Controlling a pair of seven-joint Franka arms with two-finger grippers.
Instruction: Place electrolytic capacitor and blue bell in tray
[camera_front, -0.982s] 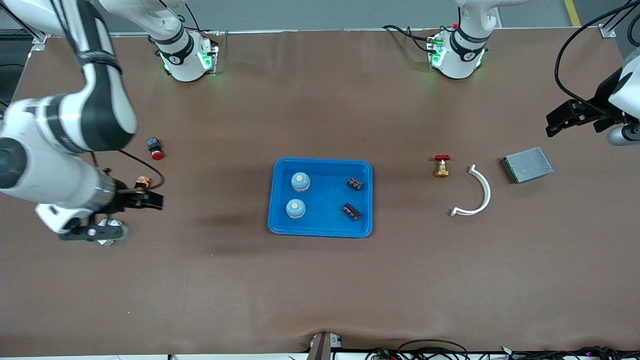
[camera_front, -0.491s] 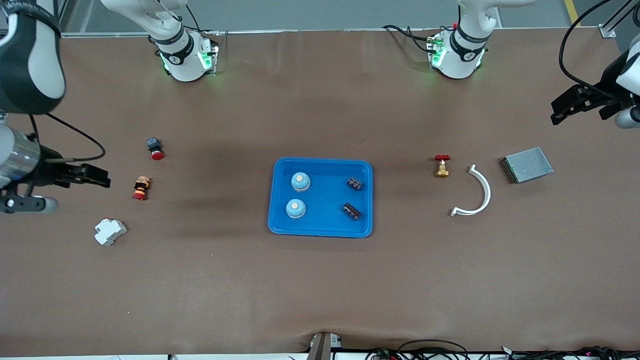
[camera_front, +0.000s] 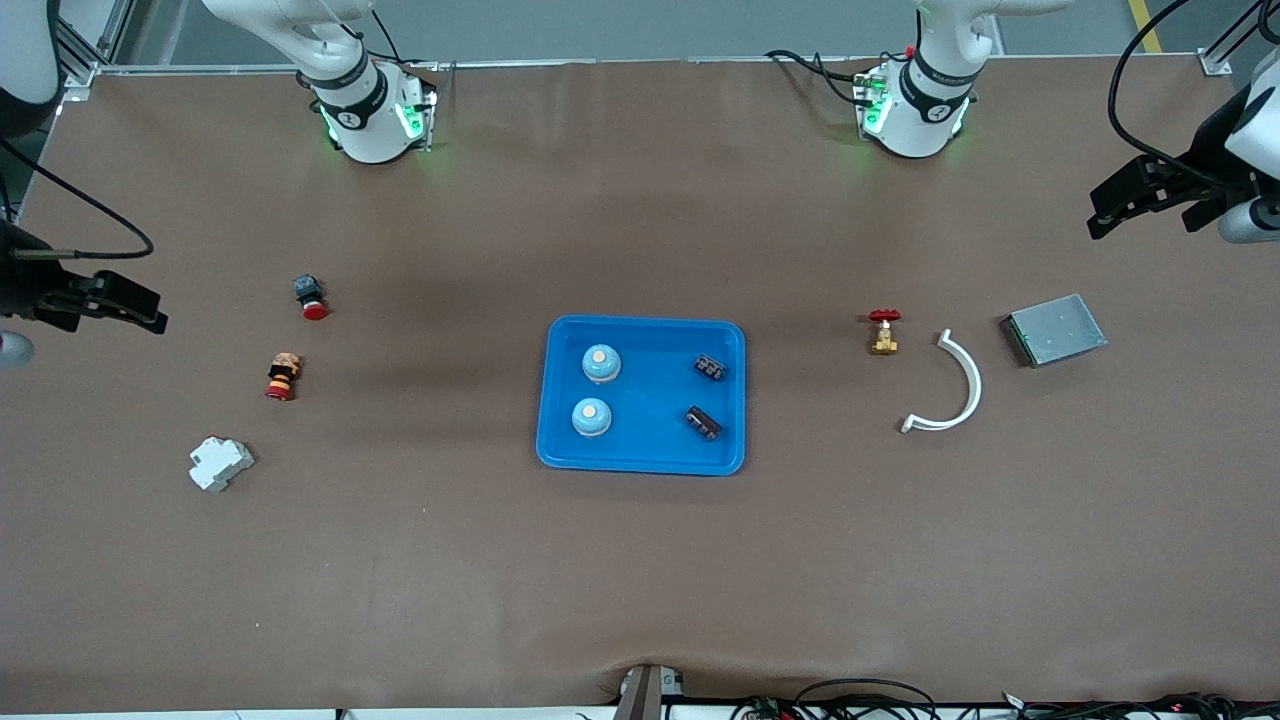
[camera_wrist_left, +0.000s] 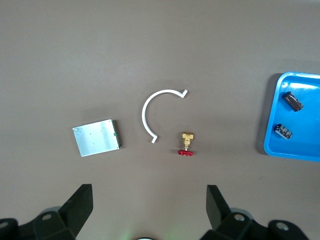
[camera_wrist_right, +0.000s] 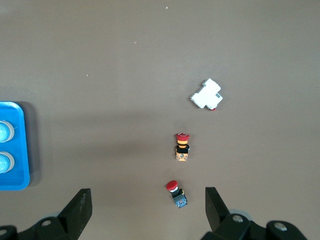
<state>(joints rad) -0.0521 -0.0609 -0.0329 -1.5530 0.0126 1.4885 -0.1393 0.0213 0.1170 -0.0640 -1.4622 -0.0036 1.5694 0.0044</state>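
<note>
The bright-blue tray (camera_front: 645, 455) lies mid-table. In it are two blue bells (camera_front: 601, 364) (camera_front: 591, 417) toward the right arm's end and two dark electrolytic capacitors (camera_front: 709, 367) (camera_front: 703, 422) toward the left arm's end. The capacitors (camera_wrist_left: 293, 100) and tray rim (camera_wrist_left: 268, 125) show in the left wrist view, the bells (camera_wrist_right: 4, 131) in the right wrist view. My right gripper (camera_front: 125, 305) is open and empty, high over the table's edge at the right arm's end. My left gripper (camera_front: 1120, 205) is open and empty, high over the left arm's end.
Two red-capped push buttons (camera_front: 310, 296) (camera_front: 281, 377) and a white block (camera_front: 220, 463) lie toward the right arm's end. A brass valve with red handle (camera_front: 883, 331), a white curved clip (camera_front: 955, 385) and a grey metal box (camera_front: 1055, 329) lie toward the left arm's end.
My right gripper has risen and pulled away toward the table's edge, uncovering the push button and white block. My left gripper has shifted slightly. The tray's contents have not moved.
</note>
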